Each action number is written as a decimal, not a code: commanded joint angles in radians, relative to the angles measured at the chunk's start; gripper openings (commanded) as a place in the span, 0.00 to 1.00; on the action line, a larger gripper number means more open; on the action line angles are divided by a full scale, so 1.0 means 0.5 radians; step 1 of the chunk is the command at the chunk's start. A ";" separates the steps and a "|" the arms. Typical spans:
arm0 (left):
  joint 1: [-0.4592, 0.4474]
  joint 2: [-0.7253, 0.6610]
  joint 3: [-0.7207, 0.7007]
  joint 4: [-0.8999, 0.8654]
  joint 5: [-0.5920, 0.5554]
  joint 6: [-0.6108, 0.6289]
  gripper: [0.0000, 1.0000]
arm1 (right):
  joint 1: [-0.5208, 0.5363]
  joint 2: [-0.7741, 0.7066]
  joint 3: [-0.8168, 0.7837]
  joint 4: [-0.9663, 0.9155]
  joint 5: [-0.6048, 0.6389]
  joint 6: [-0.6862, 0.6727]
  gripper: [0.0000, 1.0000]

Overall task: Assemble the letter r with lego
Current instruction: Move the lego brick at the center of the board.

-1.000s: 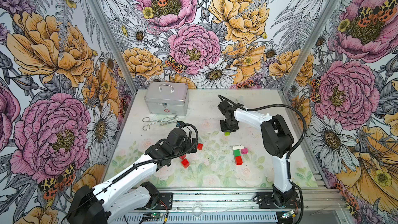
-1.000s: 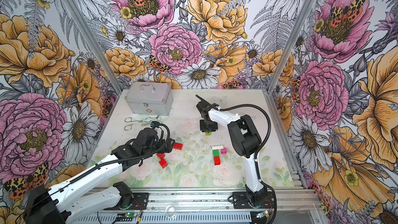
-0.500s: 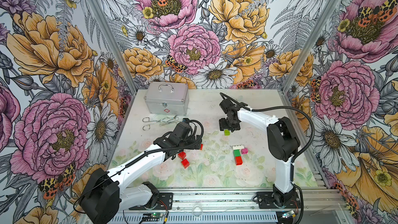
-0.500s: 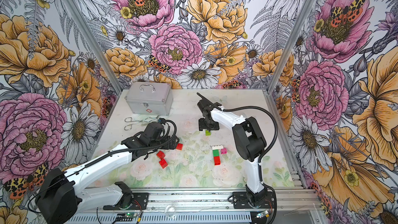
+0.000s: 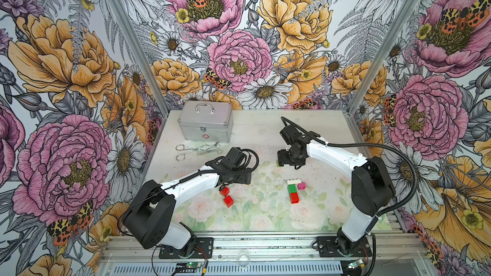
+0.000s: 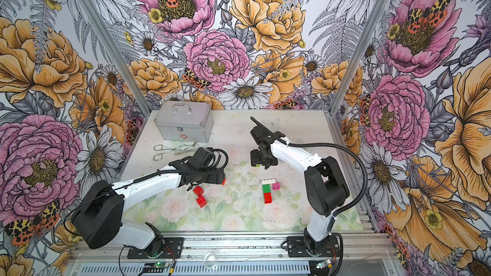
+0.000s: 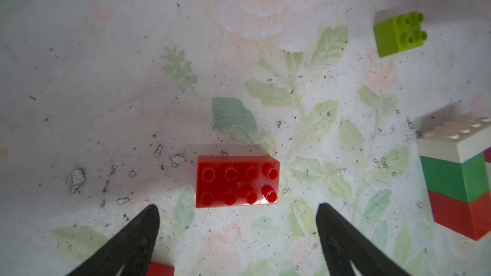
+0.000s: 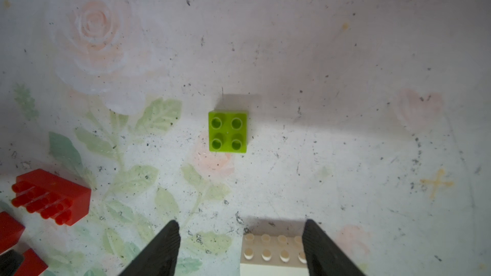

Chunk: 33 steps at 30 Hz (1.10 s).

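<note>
Lego letter seems part-built: white brick (image 5: 293,181), green brick (image 5: 292,188) and red brick (image 5: 294,197) in one column, pink brick (image 5: 301,186) just beside it, mid-surface toward right edge.
Loose: lime brick (image 8: 228,131), long red brick (image 7: 237,181), two small red bricks (image 5: 228,200) toward left edge.
Left gripper (image 7: 237,206) wide, empty; long red brick just ahead of its tips.
Right gripper (image 8: 241,221) open, empty; lime brick ahead, apart.

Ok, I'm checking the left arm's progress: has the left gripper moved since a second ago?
Yes. In a top view the left gripper has shifted away from the forceps, toward the brick stack.
</note>
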<state>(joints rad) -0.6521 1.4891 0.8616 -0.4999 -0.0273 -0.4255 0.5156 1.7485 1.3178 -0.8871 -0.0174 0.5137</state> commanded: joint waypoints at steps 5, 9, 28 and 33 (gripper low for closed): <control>-0.024 0.197 0.117 -0.014 0.064 0.056 0.92 | -0.023 -0.168 -0.101 0.088 -0.024 -0.012 0.75; -0.032 0.295 0.147 -0.015 0.057 0.029 0.87 | -0.033 -0.229 -0.152 0.105 -0.026 -0.009 0.75; -0.207 0.631 0.548 -0.146 -0.117 -0.306 0.50 | -0.170 -0.485 -0.400 0.180 -0.070 -0.051 0.75; -0.208 0.791 0.761 -0.176 -0.199 -0.402 0.52 | -0.207 -0.546 -0.468 0.200 -0.100 -0.063 0.75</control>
<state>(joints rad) -0.7563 1.8576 1.1957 -0.5800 -0.0738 -0.5735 0.4232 1.5181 1.0996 -0.8162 -0.0528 0.4984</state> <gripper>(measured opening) 0.646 0.747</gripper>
